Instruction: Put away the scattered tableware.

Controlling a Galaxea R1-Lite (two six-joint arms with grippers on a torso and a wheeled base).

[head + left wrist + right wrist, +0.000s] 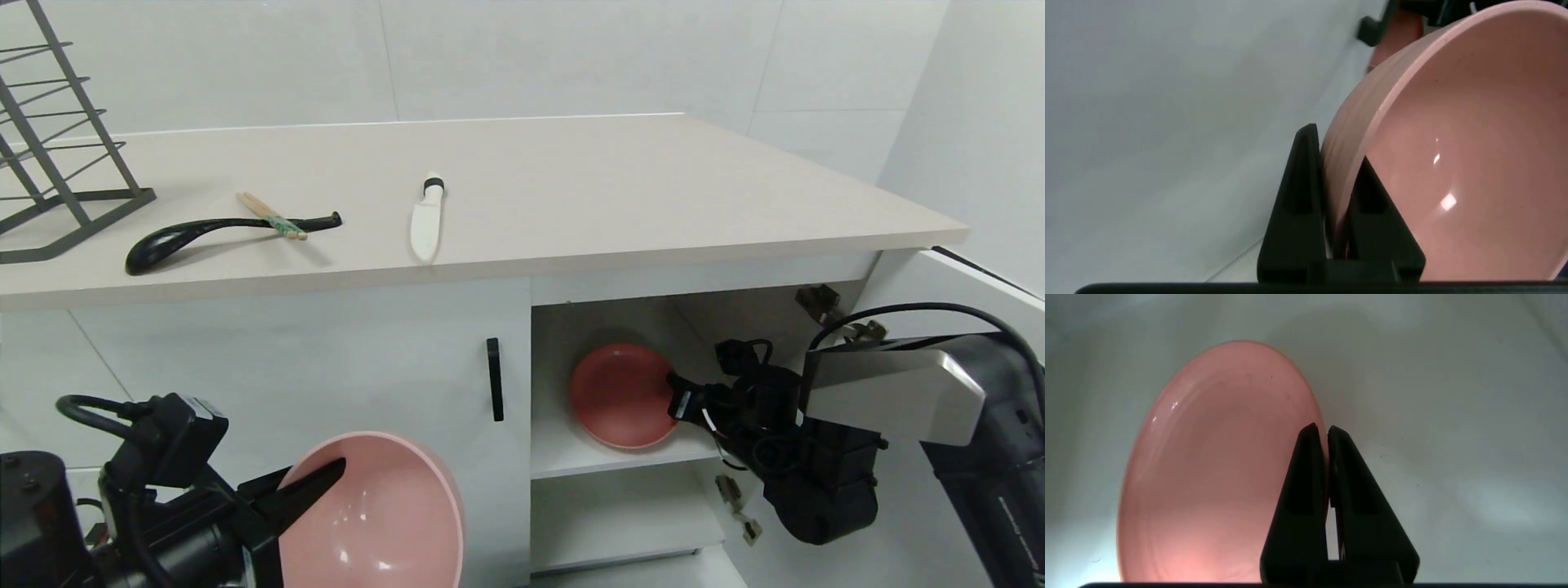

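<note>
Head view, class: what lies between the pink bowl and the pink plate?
Between bowl and plate: the closed cabinet door with its black handle, head view.

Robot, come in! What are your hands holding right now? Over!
Left gripper shut on pink bowl, at its rim. Right gripper shut on pink plate, tilted, inside the open cupboard. Ladle, chopsticks, knife lie on counter.
</note>
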